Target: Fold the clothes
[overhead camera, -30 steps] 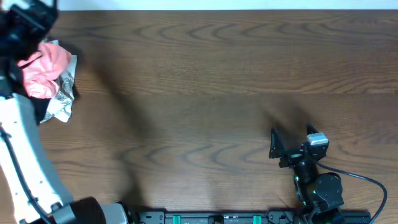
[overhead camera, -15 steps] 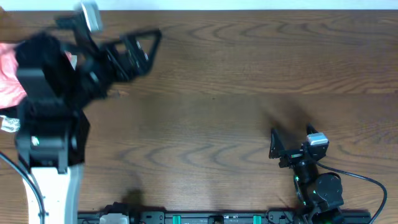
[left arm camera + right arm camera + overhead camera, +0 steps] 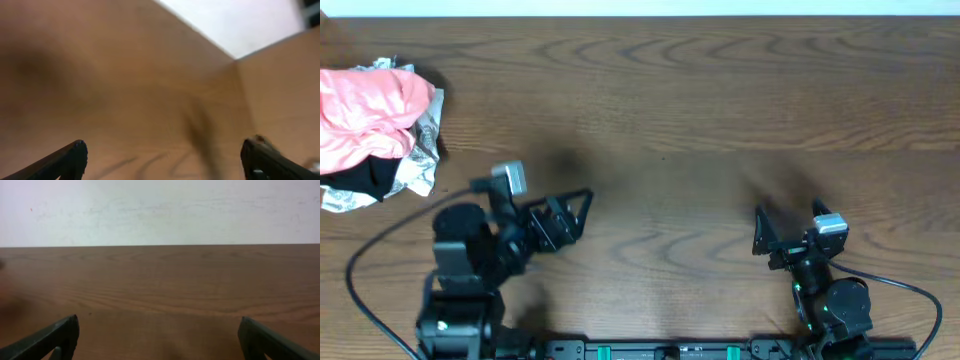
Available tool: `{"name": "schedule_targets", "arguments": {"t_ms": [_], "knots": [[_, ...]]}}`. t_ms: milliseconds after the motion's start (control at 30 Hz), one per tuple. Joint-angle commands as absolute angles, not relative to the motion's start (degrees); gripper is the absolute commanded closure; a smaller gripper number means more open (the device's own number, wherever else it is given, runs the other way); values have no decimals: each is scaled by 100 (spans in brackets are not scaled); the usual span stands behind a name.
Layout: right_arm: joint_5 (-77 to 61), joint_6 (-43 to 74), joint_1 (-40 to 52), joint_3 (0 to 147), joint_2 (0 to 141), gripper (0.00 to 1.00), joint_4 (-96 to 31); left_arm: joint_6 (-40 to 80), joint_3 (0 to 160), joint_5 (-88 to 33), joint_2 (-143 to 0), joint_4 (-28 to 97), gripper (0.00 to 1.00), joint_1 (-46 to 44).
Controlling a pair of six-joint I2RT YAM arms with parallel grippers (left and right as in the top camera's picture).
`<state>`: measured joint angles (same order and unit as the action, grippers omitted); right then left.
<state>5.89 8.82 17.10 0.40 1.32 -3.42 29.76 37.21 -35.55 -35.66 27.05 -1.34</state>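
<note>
The salmon-pink T-shirt (image 3: 365,120) lies crumpled on a heap at the table's far left edge; its lettering is hidden. My left gripper (image 3: 575,215) is open and empty, high over the table at the front left, well right of and nearer than the shirt. In the left wrist view its gripper (image 3: 162,155) shows only blurred bare wood between wide-apart fingertips. My right gripper (image 3: 788,222) is open and empty at the front right, far from the shirt. The right wrist view shows its gripper (image 3: 160,335) over bare wood.
A black garment (image 3: 370,178) and a white cloth with grey pattern (image 3: 420,160) lie under and beside the shirt in the same heap. The wooden table (image 3: 700,120) ends at a white wall (image 3: 160,210) at the back.
My left arm has swung from the heap at the far left, across the table's left side, down to the front left. The shirt sits uncovered on the heap. The right arm has not moved.
</note>
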Motion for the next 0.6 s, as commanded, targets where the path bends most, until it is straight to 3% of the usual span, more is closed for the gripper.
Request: {"name": "schedule_targets", "arguments": {"t_ms": [0,200,567], "knots": [[561,982,1721,32,86,1,-364,2875,2919,-2353,-2978,2617,2,-121],[561,982,1721,32,86,1,-364,2849,1806,-515,-2165,1973,2,-121],[561,982,1721,32,86,1,-362,532,587,-340,-1223,362,2,-121]]}}
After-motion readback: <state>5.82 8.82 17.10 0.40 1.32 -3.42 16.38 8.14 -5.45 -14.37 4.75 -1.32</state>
